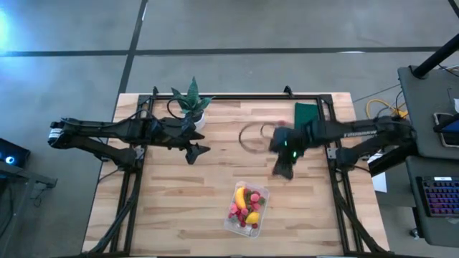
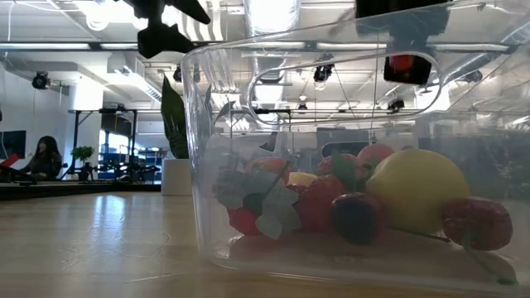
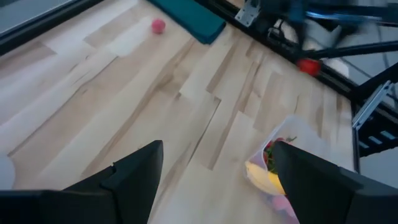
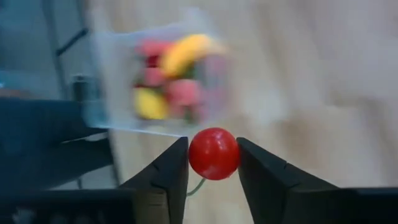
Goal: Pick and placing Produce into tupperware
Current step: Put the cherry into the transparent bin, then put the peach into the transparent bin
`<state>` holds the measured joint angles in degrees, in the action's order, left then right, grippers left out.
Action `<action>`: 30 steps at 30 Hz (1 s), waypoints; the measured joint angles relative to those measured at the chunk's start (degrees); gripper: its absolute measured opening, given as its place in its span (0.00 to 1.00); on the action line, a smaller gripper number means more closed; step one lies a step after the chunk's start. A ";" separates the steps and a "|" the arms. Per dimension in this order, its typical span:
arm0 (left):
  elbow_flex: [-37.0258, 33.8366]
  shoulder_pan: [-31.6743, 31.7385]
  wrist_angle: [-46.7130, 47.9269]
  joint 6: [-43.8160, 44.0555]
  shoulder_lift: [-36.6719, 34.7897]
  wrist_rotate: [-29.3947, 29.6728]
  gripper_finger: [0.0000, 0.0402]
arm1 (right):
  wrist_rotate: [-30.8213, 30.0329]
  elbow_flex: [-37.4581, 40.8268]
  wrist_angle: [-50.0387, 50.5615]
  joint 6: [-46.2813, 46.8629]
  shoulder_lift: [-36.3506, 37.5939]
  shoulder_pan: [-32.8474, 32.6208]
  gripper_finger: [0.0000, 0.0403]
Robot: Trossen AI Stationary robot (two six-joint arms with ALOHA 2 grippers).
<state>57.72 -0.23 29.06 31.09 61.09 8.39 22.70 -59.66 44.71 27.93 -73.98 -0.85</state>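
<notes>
We have the right hand point(image 4: 213, 163) clamped on a small red cherry-like piece point(image 4: 214, 153), a thin green stem trailing below it. In the high view that hand point(image 1: 285, 169) sits above the bench point(image 1: 165, 208), up and to the right of the tupperware point(image 1: 247, 208), not yet over it. The step in hand, as we judge it, is the carry to the tub.

To do it well we would bring the hand squarely over the tub's open top before letting go, not just to its near rim. The piece is round and smooth and will likely roll, so a low release into the middle seems safer than a drop from height. The tub is light, clear plastic; we would keep the fingers clear of its wall to avoid nudging it.

The tupperware point(image 2: 348, 149) stands near the front edge of the bench. Inside, the low view shows a yellow lemon-like fruit point(image 2: 416, 190), several red berries point(image 2: 323, 203), a dark one point(image 2: 358, 217) and some leafy bits. From above we also see a banana point(image 1: 240, 198) lying among the red and pink pieces. It is well stocked but has room.

One pink piece point(image 3: 158, 25) lies loose on the bench near the dark green rectangle point(image 3: 186, 15).

The left hand point(image 3: 214, 177) waits with fingers wide apart, holding nothing, near the potted plant point(image 1: 191, 102).
</notes>
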 joint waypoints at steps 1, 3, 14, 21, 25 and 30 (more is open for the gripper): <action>-0.03 0.00 0.36 0.00 0.13 -0.01 0.72 | -0.22 0.00 -2.82 1.84 -0.65 -2.70 0.33; -0.03 0.00 0.43 0.00 0.44 -0.01 0.72 | -2.03 -0.02 -5.89 4.34 -2.31 -6.95 0.36; -0.03 0.00 3.16 0.09 0.90 -0.41 0.72 | -4.87 -0.76 -13.66 6.33 -11.36 -13.04 0.46; -0.03 -0.15 3.32 0.13 0.90 -1.14 0.72 | -19.10 -0.96 -2.47 7.86 -2.26 -5.65 0.47; -0.03 -0.15 3.22 0.07 1.03 -1.23 0.72 | -22.86 -0.57 9.99 8.85 -0.17 7.56 0.47; -0.03 -0.15 2.90 -0.31 1.14 -1.23 0.72 | -25.72 -0.57 11.34 -0.58 -4.91 23.80 0.47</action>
<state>57.69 -0.38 31.97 30.78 62.24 7.16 -3.03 -60.23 56.05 27.35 -78.88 22.95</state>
